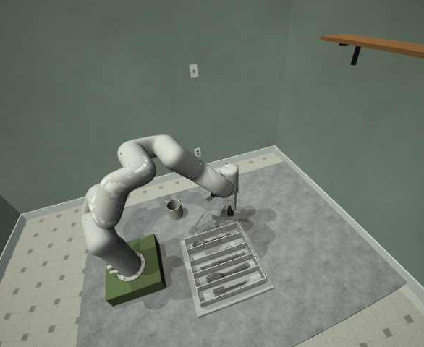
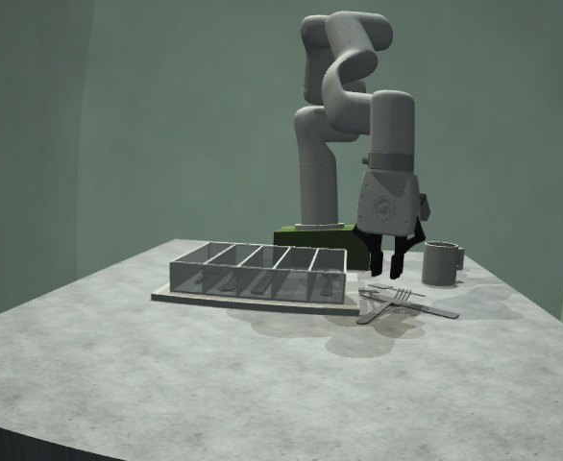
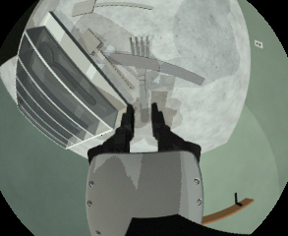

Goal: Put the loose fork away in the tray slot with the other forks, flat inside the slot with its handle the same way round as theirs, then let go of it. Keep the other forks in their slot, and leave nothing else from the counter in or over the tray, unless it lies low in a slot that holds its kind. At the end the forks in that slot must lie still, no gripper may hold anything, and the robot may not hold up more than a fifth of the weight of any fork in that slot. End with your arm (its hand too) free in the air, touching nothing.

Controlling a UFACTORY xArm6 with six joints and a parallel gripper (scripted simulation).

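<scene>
The loose fork point(image 2: 386, 305) lies flat on the counter just beyond the tray's end, crossed with a long flat knife point(image 2: 421, 307). It also shows in the top view point(image 1: 218, 218) and in the wrist view point(image 3: 143, 66), tines pointing away from the camera. My gripper point(image 2: 386, 270) hangs straight down a little above the fork. Its fingers are narrowed with a gap between them and nothing in it, as the wrist view point(image 3: 143, 121) also shows. The divided tray point(image 1: 226, 262) holds grey cutlery in its slots; I cannot tell which slot holds the forks.
A grey mug point(image 2: 440, 262) stands on the counter beside the gripper. A thin small utensil point(image 1: 196, 224) lies between the mug and the tray. The arm's green base point(image 1: 135, 269) stands next to the tray's long side.
</scene>
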